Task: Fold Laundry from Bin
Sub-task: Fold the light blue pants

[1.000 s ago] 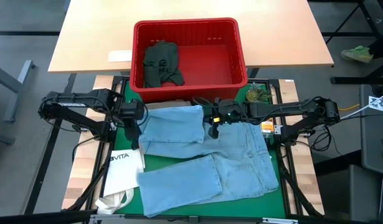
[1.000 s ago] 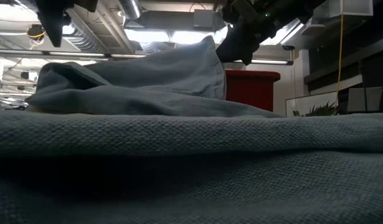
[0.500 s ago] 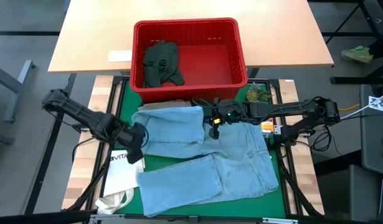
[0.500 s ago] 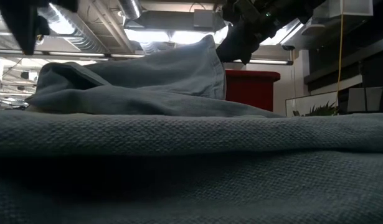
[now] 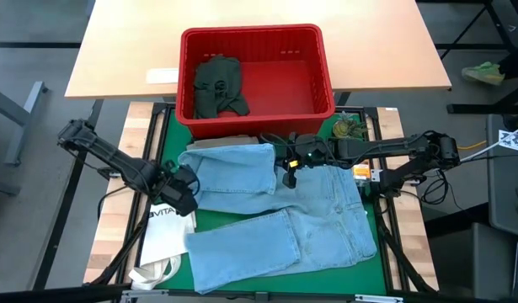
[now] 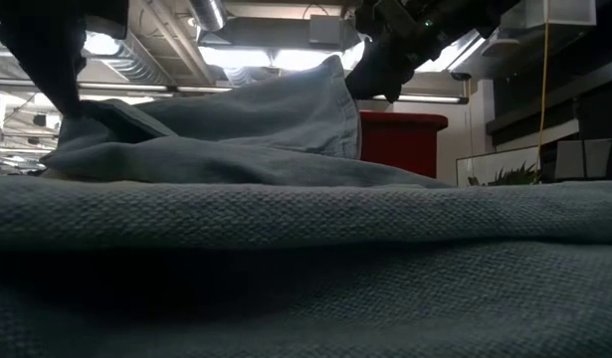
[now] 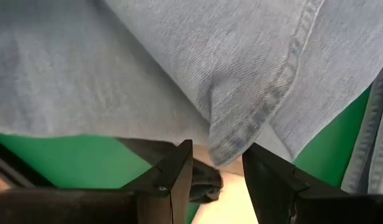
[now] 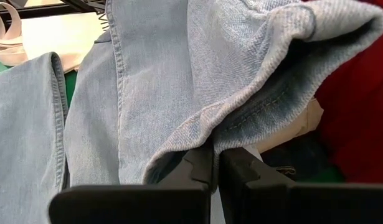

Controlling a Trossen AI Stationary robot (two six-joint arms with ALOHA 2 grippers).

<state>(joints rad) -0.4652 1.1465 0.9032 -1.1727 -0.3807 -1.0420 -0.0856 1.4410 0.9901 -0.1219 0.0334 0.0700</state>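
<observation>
Denim jeans [image 5: 275,215] lie spread on the green mat, one leg folded back, in front of the red bin [image 5: 257,77]. The right gripper [image 5: 287,177] is pinched tight on that leg's hem, while the left gripper [image 5: 188,192], fingers partly apart, straddles the fold's opposite corner without clamping it. To fold cleanly, both grippers should probably grip level and move the hem together.

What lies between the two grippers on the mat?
In the high view, only the folded-over leg of the light blue jeans spans from the left gripper to the right gripper.
</observation>
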